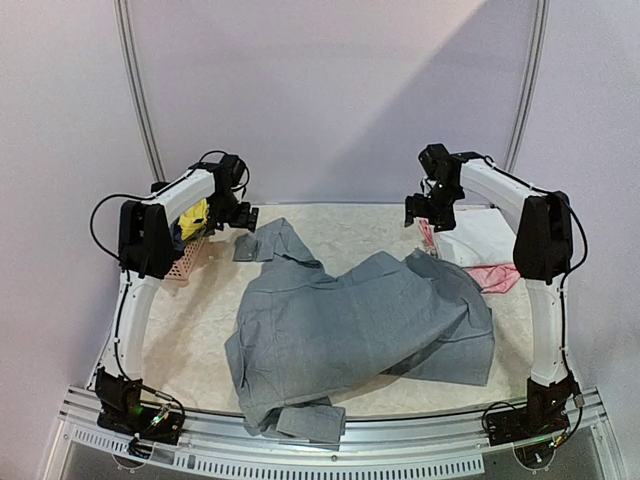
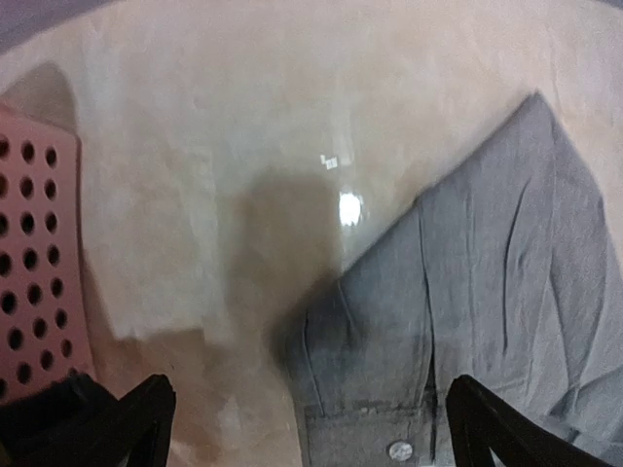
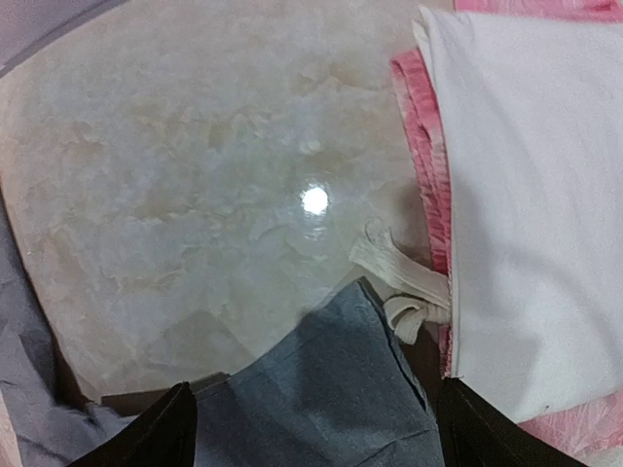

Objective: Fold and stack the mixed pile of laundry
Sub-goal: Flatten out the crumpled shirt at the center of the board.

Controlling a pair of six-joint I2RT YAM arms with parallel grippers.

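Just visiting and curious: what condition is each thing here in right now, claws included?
Grey garment: unfolded, crumpled across the table.
White piece: folded flat, lying on pink piece.
Yellow garment: bunched up at the basket.
Left claw: open, empty.
Right claw: open, empty.

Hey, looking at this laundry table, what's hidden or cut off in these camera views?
Top view: the left arm covers most of the pink basket; only a bit of yellow garment shows.
Right wrist view: the white piece and pink piece run off the frame edge.
Top view: the grey garment lies crumpled; anything underneath is hidden.
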